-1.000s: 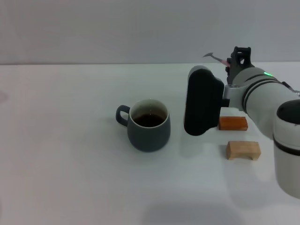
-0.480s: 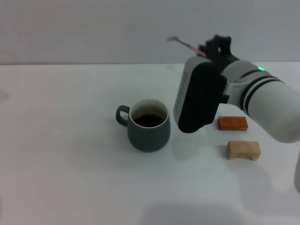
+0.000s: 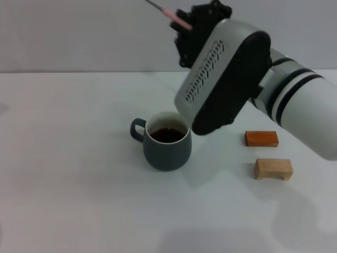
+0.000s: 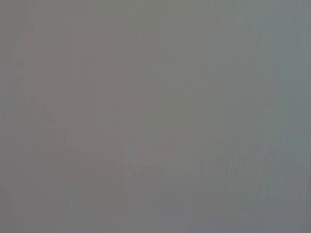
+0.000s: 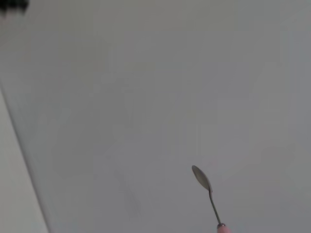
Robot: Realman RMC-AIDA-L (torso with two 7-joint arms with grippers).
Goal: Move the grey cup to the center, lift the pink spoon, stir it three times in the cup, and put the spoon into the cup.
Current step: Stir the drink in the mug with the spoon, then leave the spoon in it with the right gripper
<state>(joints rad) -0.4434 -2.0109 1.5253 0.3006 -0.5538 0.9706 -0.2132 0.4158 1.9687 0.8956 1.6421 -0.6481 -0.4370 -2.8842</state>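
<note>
Grey cup [image 3: 167,140] sits mid-table, upright, dark liquid inside, handle toward table's left edge. Pink spoon [image 3: 171,16] way up in air, pinched by right gripper [image 3: 194,23], metal end poking out past fingers, bowl [image 5: 200,177] seen against wall. Right arm looms above cup. Orange block [image 3: 261,138] and wooden block [image 3: 273,169] near table's right edge. Left gripper nowhere visible.

I am holding my right arm raised high, forearm slanting up and toward my left, my right gripper [image 3: 185,23] pinching the pink spoon [image 3: 169,13] by its handle. My left arm is showing nowhere.
</note>
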